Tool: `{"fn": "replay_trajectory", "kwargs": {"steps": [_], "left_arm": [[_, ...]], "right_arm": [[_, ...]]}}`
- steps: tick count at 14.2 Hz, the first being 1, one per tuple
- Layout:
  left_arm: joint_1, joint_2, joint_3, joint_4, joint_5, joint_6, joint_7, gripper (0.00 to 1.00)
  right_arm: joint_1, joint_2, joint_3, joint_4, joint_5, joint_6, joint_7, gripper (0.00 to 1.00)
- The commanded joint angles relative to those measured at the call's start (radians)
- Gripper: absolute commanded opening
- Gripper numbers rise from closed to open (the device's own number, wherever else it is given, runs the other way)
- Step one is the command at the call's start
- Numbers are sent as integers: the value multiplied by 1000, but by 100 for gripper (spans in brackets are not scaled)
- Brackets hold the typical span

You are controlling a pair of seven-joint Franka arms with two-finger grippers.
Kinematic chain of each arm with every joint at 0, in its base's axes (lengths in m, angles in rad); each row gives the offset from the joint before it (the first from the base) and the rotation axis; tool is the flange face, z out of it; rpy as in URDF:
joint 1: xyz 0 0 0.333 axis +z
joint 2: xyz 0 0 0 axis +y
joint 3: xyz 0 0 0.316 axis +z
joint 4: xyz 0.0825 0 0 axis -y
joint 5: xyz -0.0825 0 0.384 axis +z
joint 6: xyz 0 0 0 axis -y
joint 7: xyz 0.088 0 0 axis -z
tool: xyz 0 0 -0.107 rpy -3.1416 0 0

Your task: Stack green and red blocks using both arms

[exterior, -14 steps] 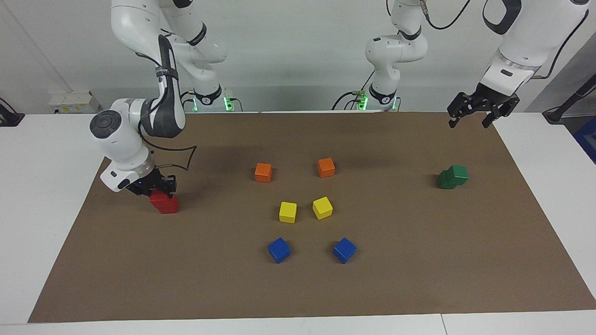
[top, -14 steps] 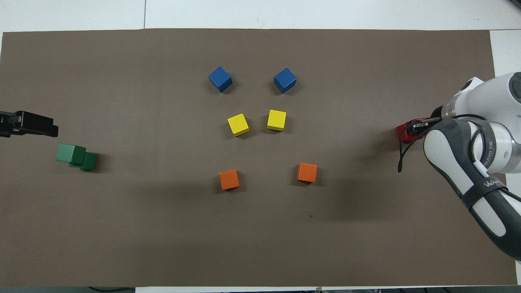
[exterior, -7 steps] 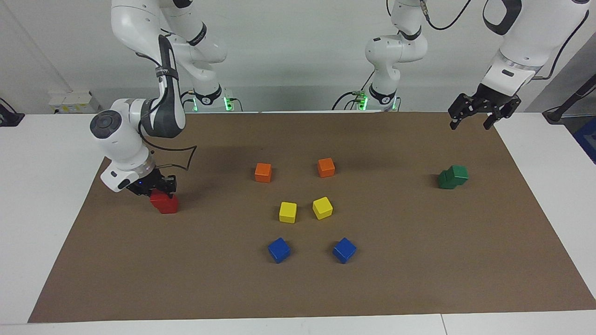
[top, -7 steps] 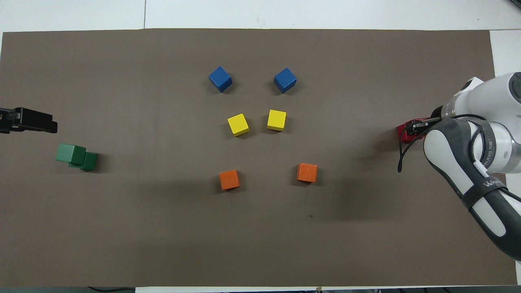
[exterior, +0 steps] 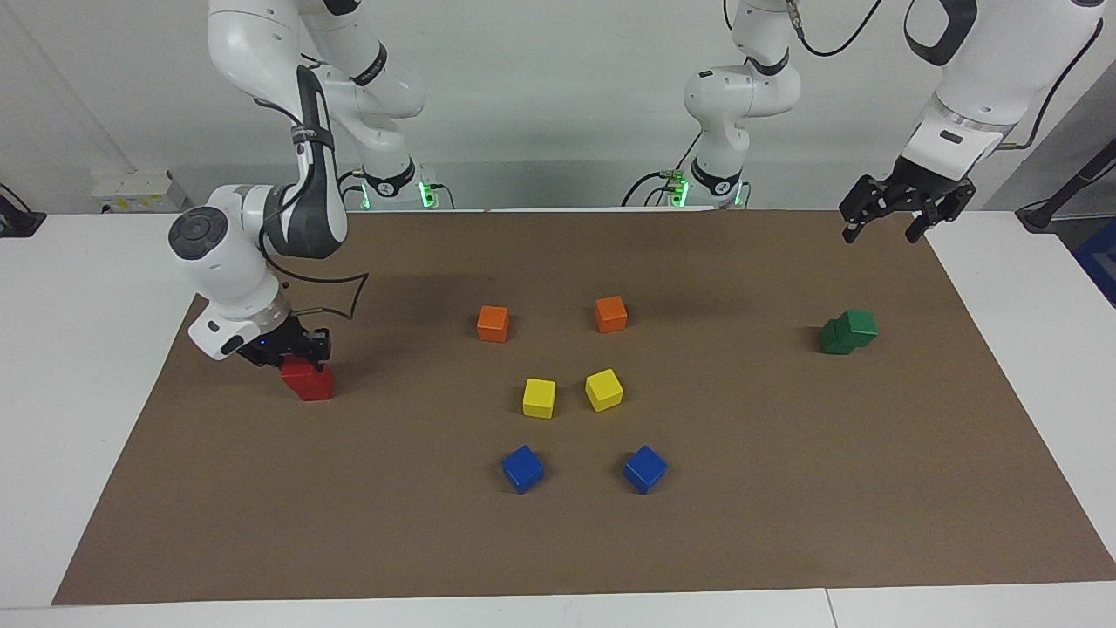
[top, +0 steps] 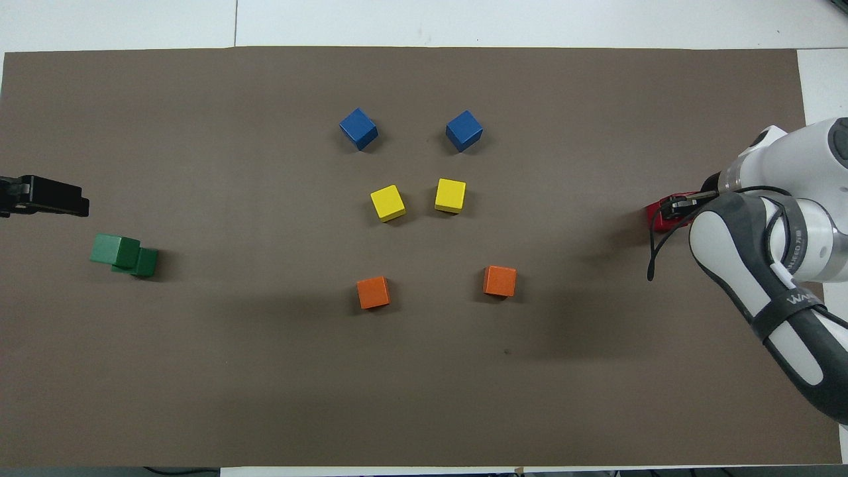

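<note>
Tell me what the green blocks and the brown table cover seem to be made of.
Green blocks: likely painted wood or hard plastic; the faces look flat and matte, with crisp edges and no glare. Brown table cover: probably paper or thin card; it lies dull and smooth, with straight cut edges over the white table.

Hidden parts and cut-off edges

From overhead the right arm (top: 782, 252) covers most of the red blocks (top: 656, 216), leaving only a sliver, and the right gripper (exterior: 292, 347) sits low on them in the facing view, so its finger state cannot be told. Only one red cube face shows clearly; whether two are stacked is unclear. The left gripper (top: 43, 197) is cut by the overhead frame's edge. The upper green block (exterior: 859, 324) hides part of the lower one (exterior: 833, 338).
</note>
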Motion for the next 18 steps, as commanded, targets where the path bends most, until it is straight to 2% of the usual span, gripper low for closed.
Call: {"fn": "replay_trajectory", "kwargs": {"steps": [1,7,9,11,18], "left_arm": [[-21,16,16,28,24,-8,-15,100],[-15,13,8,28,19,-10,-15,100],[-12,13,8,25,18,-5,-15,100],[-10,12,8,23,15,-2,-15,100],[-13,12,8,22,11,0,-18,100]], "right_arm": [[-2,-5,3,-13,7,19,-16,100],[-4,-5,3,4,7,-13,-16,100],[-2,-27,8,44,7,-96,-14,100],[-2,-67,8,94,8,-191,-13,100],[-2,-297,9,101,20,-337,-13,100]]}}
